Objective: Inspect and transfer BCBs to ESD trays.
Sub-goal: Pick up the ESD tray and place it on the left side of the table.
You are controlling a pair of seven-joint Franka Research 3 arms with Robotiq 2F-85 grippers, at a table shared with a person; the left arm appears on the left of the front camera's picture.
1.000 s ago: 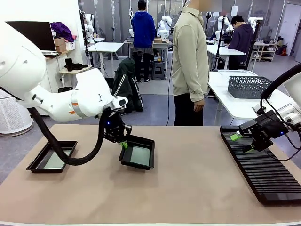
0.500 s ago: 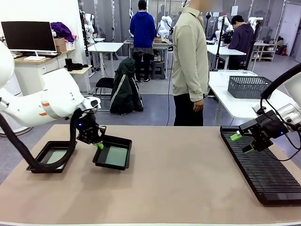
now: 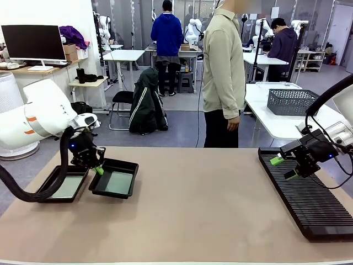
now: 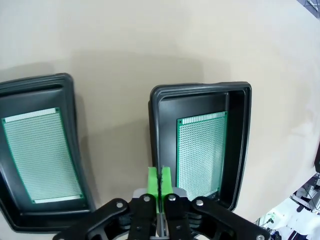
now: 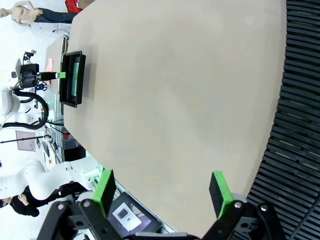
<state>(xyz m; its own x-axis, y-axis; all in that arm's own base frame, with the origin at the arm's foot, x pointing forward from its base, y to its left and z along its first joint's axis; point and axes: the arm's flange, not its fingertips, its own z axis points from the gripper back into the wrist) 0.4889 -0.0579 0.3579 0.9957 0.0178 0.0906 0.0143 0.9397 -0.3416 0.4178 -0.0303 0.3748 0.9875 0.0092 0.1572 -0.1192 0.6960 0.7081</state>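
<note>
No legible markings on any item. Two ESD trays, lower left: the first tray (image 3: pixel 62 186) and second tray (image 3: pixel 115 183) each hold one BCB (image 4: pixel 40 155) (image 4: pixel 201 152). Left gripper (image 3: pixel 97 168) is clamped on the second tray's rim; right gripper (image 3: pixel 284 167) stands wide, empty, above the slotted rack (image 3: pixel 309 201) at right.

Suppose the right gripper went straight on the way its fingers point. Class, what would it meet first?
Most likely the bare tan tabletop: the open right gripper faces it beside the black slotted rack, though depth is uncertain.
</note>
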